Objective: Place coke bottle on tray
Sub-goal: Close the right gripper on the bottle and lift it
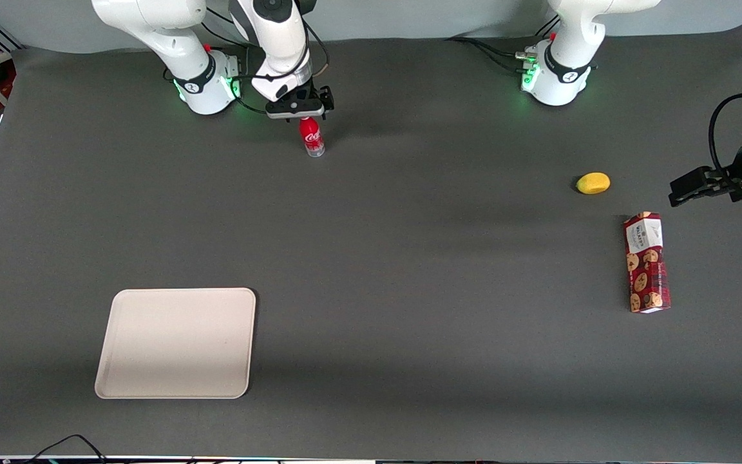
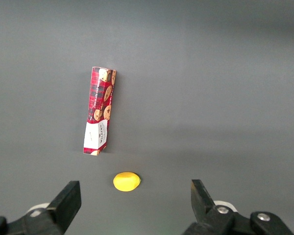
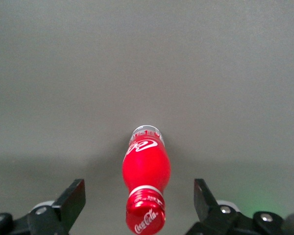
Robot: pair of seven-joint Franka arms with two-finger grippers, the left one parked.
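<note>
The coke bottle [image 1: 311, 137] stands upright on the grey mat close to the working arm's base, red with a red cap and a clear base. My gripper [image 1: 303, 115] hangs directly above its cap, open. In the right wrist view the coke bottle [image 3: 146, 183] rises between the two spread fingers [image 3: 74, 199], with wide gaps on both sides and no contact. The tray [image 1: 178, 343], beige with rounded corners and a low rim, lies flat much nearer the front camera than the bottle, with nothing on it.
A yellow lemon-like fruit [image 1: 593, 183] and a red cookie box [image 1: 646, 262] lie toward the parked arm's end of the table. The left wrist view shows the same cookie box [image 2: 99, 110] and fruit [image 2: 126, 181].
</note>
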